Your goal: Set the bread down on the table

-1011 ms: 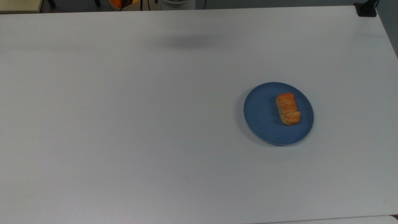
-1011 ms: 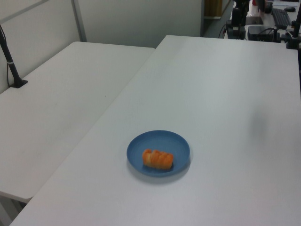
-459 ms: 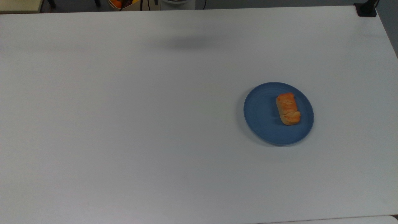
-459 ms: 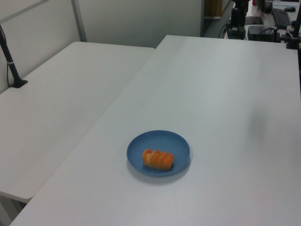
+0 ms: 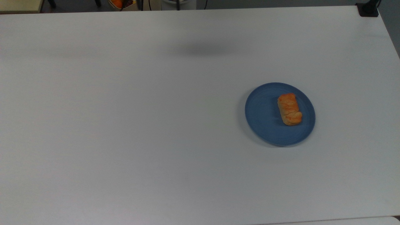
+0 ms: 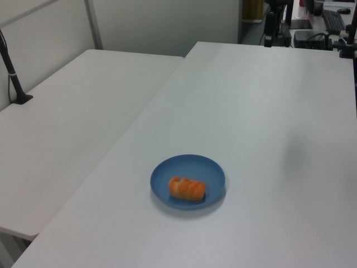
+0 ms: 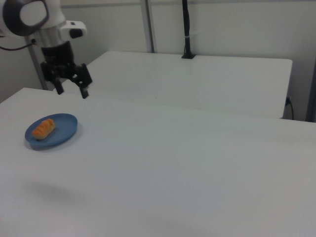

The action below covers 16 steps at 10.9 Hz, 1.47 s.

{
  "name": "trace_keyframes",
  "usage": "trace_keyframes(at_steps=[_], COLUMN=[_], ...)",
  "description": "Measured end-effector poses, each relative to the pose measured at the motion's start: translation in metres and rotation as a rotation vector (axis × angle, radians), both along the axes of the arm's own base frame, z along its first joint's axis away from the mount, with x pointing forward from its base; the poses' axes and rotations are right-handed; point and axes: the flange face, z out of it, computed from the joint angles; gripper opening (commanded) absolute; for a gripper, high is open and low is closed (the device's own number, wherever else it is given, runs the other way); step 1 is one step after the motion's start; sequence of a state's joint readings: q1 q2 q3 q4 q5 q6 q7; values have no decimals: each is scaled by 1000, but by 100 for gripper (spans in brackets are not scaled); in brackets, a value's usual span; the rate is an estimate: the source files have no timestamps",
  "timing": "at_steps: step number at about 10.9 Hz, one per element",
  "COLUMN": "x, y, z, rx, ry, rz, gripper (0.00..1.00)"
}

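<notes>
End effector: the black two-finger end effector [image 7: 70, 88] of the white arm hung in the air with its fingers spread apart and nothing between them. In the right view it stood above and to the right of the round blue plate [image 7: 65, 132], well clear of it, pointing down.

Plate: the round blue plate [image 5: 262, 115] sat flat on the large plain white surface [image 5: 125, 125], toward the top view's right. It was the bread's carrier, which is why the task reads as a lift-off and set-down beside it.

Bread: the small oblong golden-orange pastry roll with a lumpy glazed top [image 5: 289, 109] lay on the plate, on the half toward the top view's right, long axis running up and down the top view. In the left view the bread [image 6: 187, 188] lay across the plate [image 6: 209, 170], toward its near edge. It was not yet on the surface.

Why held so: judged from the spread fingers and the height, the end effector was set for an approach, released so it could straddle the roll's narrow width.

Shadow: a soft grey shadow [image 5: 203, 49] lay on the surface, far above and left of the plate in the top view.

Change: against the picture half a second earlier, the shadow had slid slightly to the top view's right and down; the plate and bread had not moved.
</notes>
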<state>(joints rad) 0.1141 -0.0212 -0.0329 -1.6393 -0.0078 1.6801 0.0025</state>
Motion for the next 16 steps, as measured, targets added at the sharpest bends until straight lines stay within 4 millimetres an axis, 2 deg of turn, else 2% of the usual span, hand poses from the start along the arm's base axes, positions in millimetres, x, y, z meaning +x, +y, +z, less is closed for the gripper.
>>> trace_keyframes(at_steps=[2, 4, 6, 8, 11, 13, 16], x=[-2, -3, -1, 6, 6, 11, 26], y=[55, 106, 147, 176, 227, 254, 279], z=[-1, -12, -25, -34, -43, -59, -96], rx=[2, 1, 3, 15, 46, 51, 55], ry=[-1, 17, 34, 11, -68, -112, -154], rz=[95, 185, 230, 218, 159, 132, 108], gripper=[100, 100, 100, 100, 100, 100, 100])
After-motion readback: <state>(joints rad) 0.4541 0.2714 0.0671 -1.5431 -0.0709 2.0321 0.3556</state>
